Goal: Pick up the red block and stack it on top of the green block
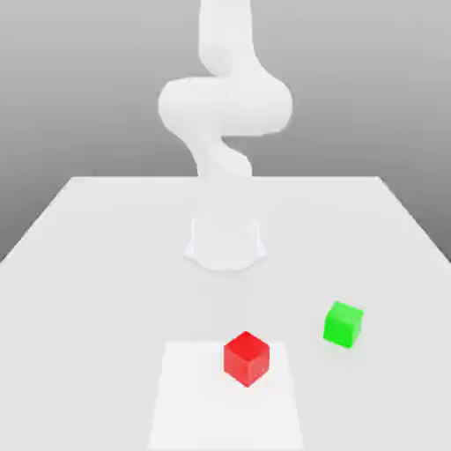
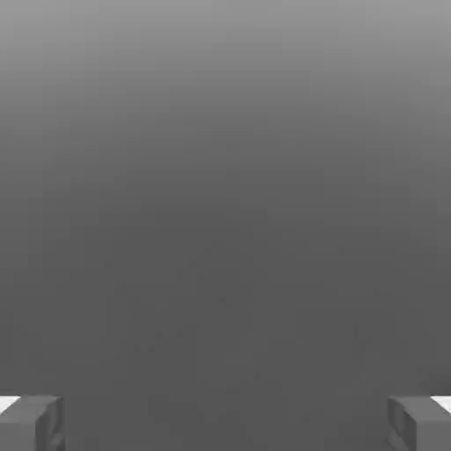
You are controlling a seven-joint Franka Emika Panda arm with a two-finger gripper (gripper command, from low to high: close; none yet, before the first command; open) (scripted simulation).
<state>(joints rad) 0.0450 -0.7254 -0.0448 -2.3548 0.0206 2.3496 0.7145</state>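
One corner of the red cube faces me, no long axis, on the pale square, near its edge toward my base. Green cube sits well apart; gripper fingers spread wide.

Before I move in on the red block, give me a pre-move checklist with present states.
- Pincer open: ok, its jaws stand wide apart.
- Pincer unloaded: ok, nothing sits between the jaws.
- Red block free to grasp: ok, nothing on top and apart from the green block.
- Green block's top free for stacking: ok, bare.
- Pincer lined up over the red block: not ok, the hand view has no block between the jaws.
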